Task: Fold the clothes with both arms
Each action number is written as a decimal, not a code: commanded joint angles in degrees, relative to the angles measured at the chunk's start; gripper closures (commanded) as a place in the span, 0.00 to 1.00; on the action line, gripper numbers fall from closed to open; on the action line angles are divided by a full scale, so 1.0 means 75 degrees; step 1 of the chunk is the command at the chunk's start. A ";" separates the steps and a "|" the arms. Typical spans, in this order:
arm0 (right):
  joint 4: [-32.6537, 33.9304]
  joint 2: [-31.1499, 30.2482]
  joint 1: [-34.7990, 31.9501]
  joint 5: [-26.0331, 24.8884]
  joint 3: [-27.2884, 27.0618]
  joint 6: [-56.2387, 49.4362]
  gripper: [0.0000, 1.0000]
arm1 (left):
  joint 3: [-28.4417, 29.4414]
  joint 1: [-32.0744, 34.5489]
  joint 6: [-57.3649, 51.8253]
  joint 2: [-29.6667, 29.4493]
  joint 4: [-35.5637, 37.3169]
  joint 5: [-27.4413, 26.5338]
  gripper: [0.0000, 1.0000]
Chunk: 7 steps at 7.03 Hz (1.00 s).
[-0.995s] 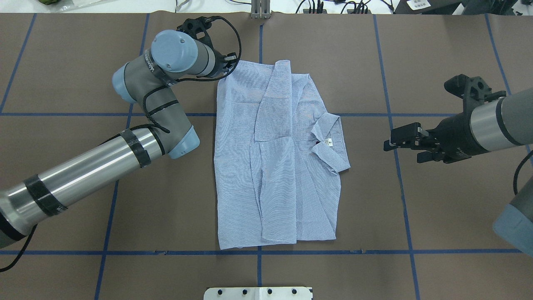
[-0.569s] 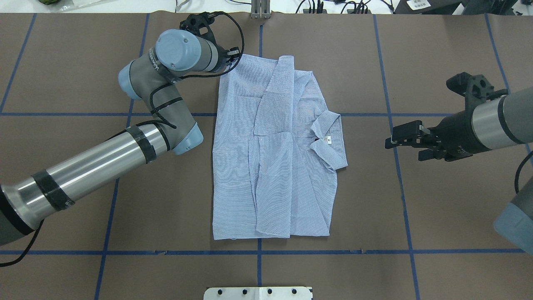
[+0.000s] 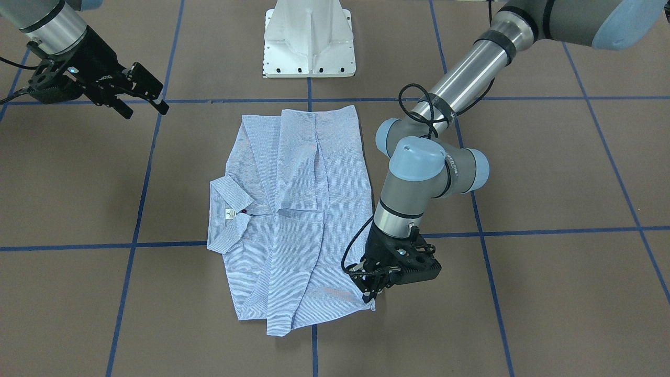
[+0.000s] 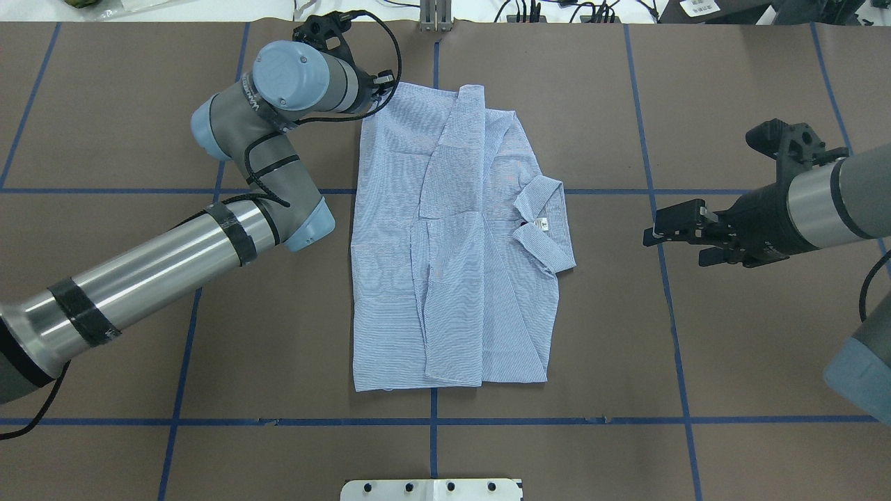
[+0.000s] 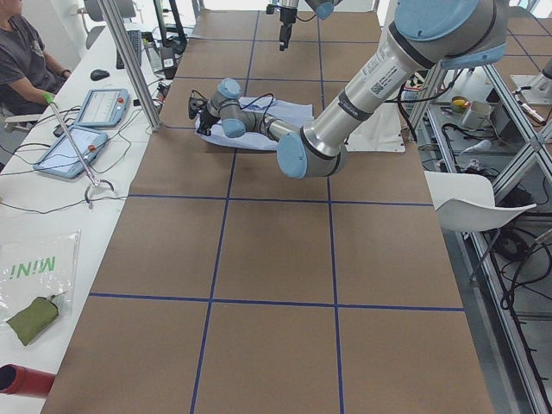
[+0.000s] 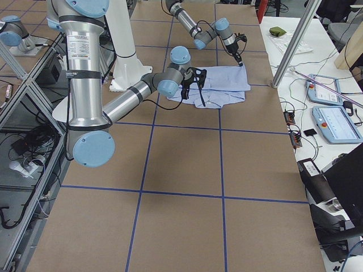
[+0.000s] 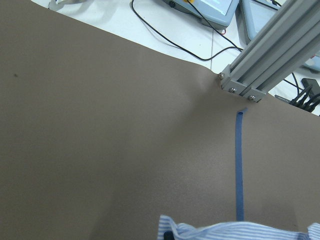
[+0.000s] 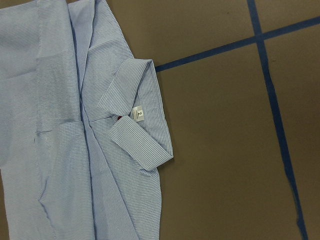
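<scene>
The light-blue striped shirt [image 4: 452, 278] lies flat on the brown table with its sleeves folded in. Its collar [image 4: 546, 226] with a small white label points toward my right arm. My left gripper [image 3: 370, 297] is shut on the shirt's [image 3: 293, 209] far corner on my left side, a little above the table surface. In the left wrist view only a strip of the shirt [image 7: 235, 232] shows at the bottom edge. My right gripper [image 4: 672, 249] hovers open beyond the collar and holds nothing. Its camera looks down on the collar [image 8: 135, 130].
The white pedestal base [image 3: 309, 42] stands at the near table edge. An aluminium post [image 7: 265, 65] rises at the far edge, just beyond the left gripper. A bench with tablets [image 5: 95, 121] and a seated person [image 5: 21, 60] runs along the far side.
The left gripper has pulled the corner toward the table's far edge. The whole shirt has slid that way and slightly to my left. The right gripper has hardly moved.
</scene>
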State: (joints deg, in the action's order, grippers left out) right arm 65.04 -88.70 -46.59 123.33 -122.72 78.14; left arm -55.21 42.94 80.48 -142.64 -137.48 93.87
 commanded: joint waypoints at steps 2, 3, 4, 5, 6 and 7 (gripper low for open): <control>0.0000 0.0258 0.0012 -0.0213 0.0003 0.0000 0.00 | -0.0114 0.0006 0.0039 -0.0059 -0.0009 -0.0362 0.00; 0.0023 0.0400 0.0082 -0.0295 0.0061 0.0000 0.00 | -0.0266 0.0110 -0.0007 -0.0047 -0.0009 -0.0352 0.00; 0.0081 0.0761 0.0280 -0.0586 0.0305 0.0000 0.00 | -0.0650 0.0320 -0.0263 0.0161 0.0061 -0.0154 0.00; 0.0210 0.1170 0.0583 -0.0948 0.0644 0.0012 0.00 | -0.1362 0.0519 -0.0880 0.0894 0.0027 0.0346 0.00; 0.1127 0.1743 0.0969 -0.1509 0.0682 0.0000 0.00 | -0.2088 0.0718 -0.1374 0.1702 -0.0009 0.0955 0.00; 0.2459 0.2665 0.1310 -0.2013 0.0741 0.0000 0.00 | -0.2849 0.0848 -0.1611 0.2360 0.0026 0.1204 0.00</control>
State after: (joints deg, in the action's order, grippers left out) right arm 73.90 -75.53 -39.79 112.63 -117.87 78.16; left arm -70.18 47.94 71.27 -130.91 -137.39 99.81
